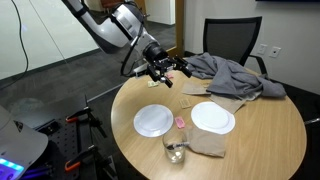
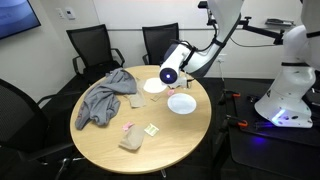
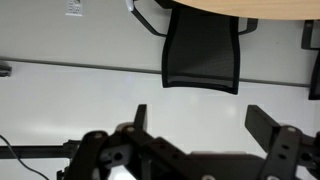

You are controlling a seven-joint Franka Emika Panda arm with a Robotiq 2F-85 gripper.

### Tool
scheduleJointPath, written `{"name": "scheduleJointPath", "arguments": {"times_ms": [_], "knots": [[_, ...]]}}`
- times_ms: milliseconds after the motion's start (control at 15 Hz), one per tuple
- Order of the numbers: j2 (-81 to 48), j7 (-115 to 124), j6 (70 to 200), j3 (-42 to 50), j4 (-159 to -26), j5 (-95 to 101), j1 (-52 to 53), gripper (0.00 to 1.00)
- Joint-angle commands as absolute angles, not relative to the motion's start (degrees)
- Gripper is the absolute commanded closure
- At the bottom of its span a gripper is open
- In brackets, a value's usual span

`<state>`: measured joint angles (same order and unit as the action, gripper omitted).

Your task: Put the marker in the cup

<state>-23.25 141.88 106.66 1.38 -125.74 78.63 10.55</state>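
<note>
The cup [image 1: 175, 150], a clear glass tumbler, stands near the table's front edge between the two white plates in an exterior view. I cannot make it out in the other views. The marker shows in the cup in an exterior view. My gripper [image 1: 168, 69] hangs above the far left part of the round table, well away from the cup. It also shows in an exterior view [image 2: 170, 74] over the far plate. In the wrist view its jaws [image 3: 200, 125] are spread wide with nothing between them, facing a wall and a black chair.
Two white plates [image 1: 153, 120] [image 1: 213, 117] lie on the round wooden table [image 1: 260, 140]. A small pink object [image 1: 179, 121], a brown napkin [image 1: 207, 143] and a crumpled grey cloth [image 1: 230, 75] also lie there. Black chairs [image 2: 92, 48] stand around.
</note>
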Motion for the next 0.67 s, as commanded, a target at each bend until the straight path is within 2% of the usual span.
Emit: {"name": "scheduleJointPath", "arguments": {"times_ms": [0,600], "knots": [[-19.10,140.11,106.28,-1.67,-128.01,79.91,8.47,0.00],[-19.77,139.90,106.21,-3.49,-127.07,78.88,8.00,0.00]]}}
